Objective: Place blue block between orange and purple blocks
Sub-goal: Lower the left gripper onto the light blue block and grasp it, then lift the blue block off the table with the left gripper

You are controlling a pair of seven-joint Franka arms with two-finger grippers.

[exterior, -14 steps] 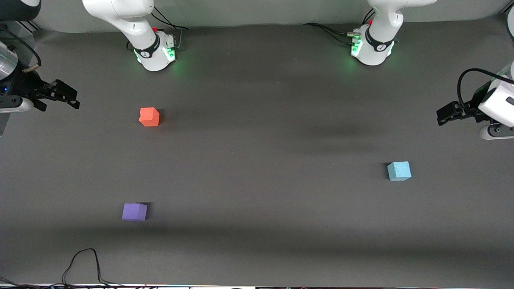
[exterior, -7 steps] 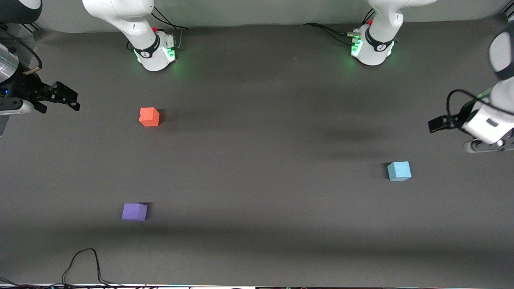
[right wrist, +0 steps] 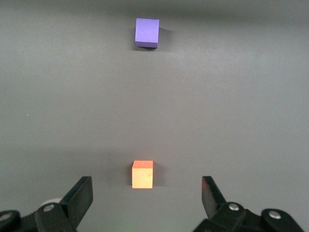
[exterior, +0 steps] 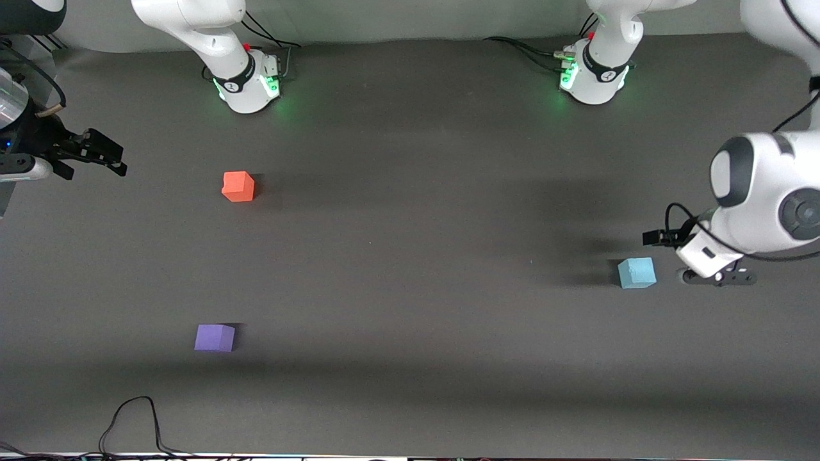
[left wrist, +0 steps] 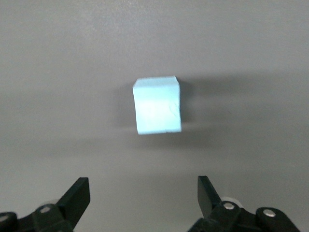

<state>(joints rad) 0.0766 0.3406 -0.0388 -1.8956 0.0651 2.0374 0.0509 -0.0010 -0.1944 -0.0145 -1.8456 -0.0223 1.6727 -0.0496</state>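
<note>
Well apart: blue block [exterior: 637, 273], orange block [exterior: 238, 186].

No readable text, labels, brands or numbers on anything in view.
</note>
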